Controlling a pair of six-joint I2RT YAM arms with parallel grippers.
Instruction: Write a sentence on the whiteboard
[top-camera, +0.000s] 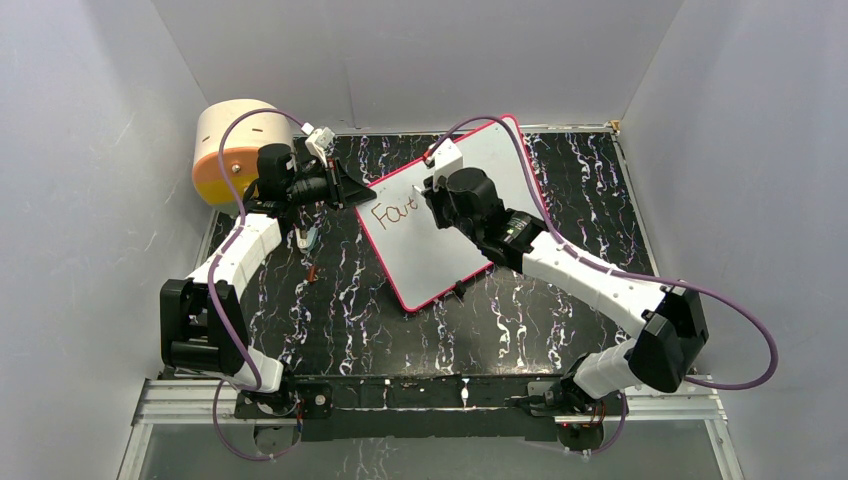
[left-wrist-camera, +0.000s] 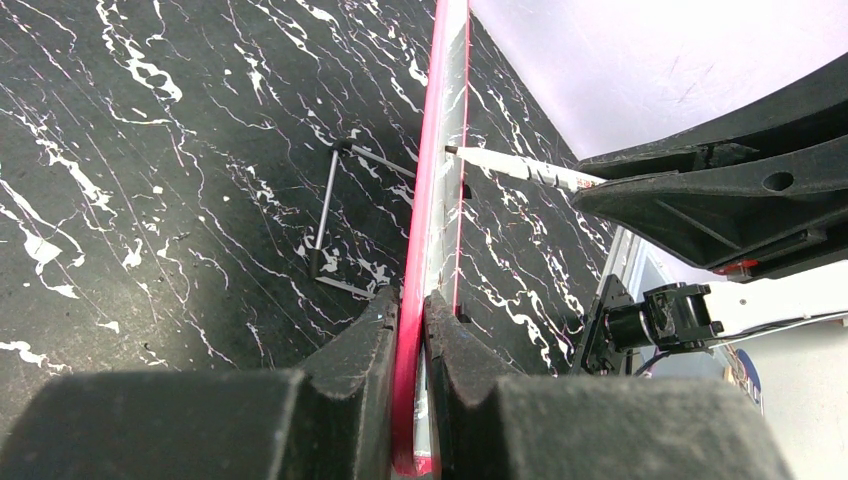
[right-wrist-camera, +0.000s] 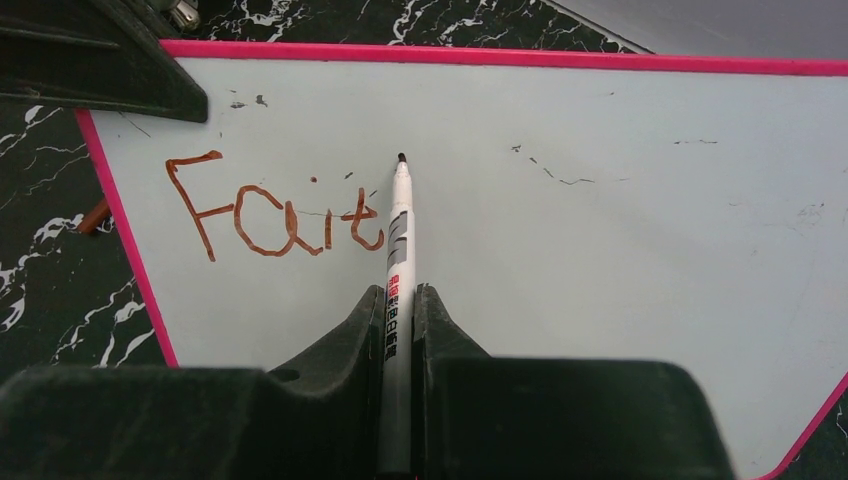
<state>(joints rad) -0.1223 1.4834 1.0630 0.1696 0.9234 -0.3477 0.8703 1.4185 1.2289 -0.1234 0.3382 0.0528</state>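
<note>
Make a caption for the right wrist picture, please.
Right pincer holds a white marker pen, tip at the pink-framed white whiteboard, beside brownish-red handwritten "Fait".

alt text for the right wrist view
The right gripper pinches a white marker between its fingers, tip at the whiteboard just right of brownish-red handwritten letters reading "Fait". Black marbled tabletop shows beyond its pink frame.

— The whiteboard (right-wrist-camera: 600, 250)?
— Smooth white face, faint sheen, pink plastic-looking frame.
— And the counter (left-wrist-camera: 150, 200)?
— Black, marbled with white veins, slightly glossy. The right end effector (right-wrist-camera: 400, 295) looks matt, grainy black plastic; the marker (right-wrist-camera: 400, 230), smooth white plastic.
</note>
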